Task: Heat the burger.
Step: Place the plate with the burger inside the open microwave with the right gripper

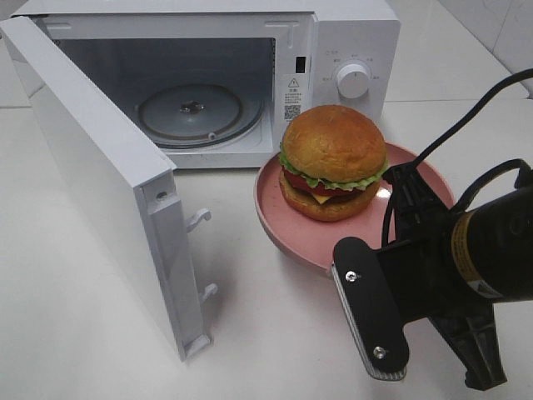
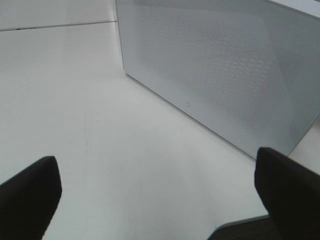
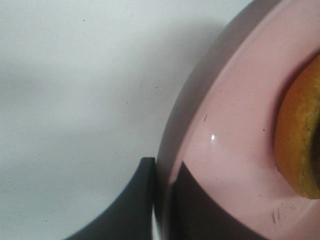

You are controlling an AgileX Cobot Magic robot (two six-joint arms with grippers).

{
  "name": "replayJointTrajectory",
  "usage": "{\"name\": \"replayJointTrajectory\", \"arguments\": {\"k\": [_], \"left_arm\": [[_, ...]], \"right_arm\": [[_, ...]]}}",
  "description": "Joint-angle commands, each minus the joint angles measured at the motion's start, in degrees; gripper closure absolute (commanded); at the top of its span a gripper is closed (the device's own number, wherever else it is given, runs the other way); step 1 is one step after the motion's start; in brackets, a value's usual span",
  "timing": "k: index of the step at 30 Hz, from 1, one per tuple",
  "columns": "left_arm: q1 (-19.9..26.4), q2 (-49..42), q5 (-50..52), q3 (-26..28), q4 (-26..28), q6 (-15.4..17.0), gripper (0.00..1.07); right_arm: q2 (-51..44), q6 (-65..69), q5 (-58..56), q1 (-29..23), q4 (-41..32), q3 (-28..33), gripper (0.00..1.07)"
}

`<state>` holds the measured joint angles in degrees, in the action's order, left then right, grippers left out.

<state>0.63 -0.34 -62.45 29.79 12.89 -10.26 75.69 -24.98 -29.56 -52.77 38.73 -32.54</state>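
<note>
Burger [image 3: 300,145]: right wrist view catches only a blurred sliver of bun, cut by the edge.
Plate [image 1: 275,225]: near right rim hidden behind the right arm [image 1: 466,250].
Left fingers [image 2: 30,195]: cut off at the frame's edge.
Door [image 2: 225,75]: runs out of the left wrist view.
Panel print [image 1: 293,96]: too small to read.

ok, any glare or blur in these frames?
Exterior high: sharp, with a glare patch on the pink plate beside the burger. Right wrist: burger edge blurred, close up. Left wrist: fingers dark and soft; microwave door mesh soft.
</note>
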Motion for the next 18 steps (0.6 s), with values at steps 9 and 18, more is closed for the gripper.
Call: {"name": "replayJointTrajectory", "arguments": {"k": [9, 18], "left_arm": [[-0.29, -1.03, 0.86, -0.17, 0.29, 0.11, 0.09], [-0.29, -1.03, 0.86, -0.17, 0.29, 0.11, 0.09]], "right_arm": [[-0.34, -30.02, 6.25, 9.45, -12.66, -1.72, 1.07], [-0.34, -52.08, 6.07, 16.21, -27.16, -5.33, 1.07]]}}
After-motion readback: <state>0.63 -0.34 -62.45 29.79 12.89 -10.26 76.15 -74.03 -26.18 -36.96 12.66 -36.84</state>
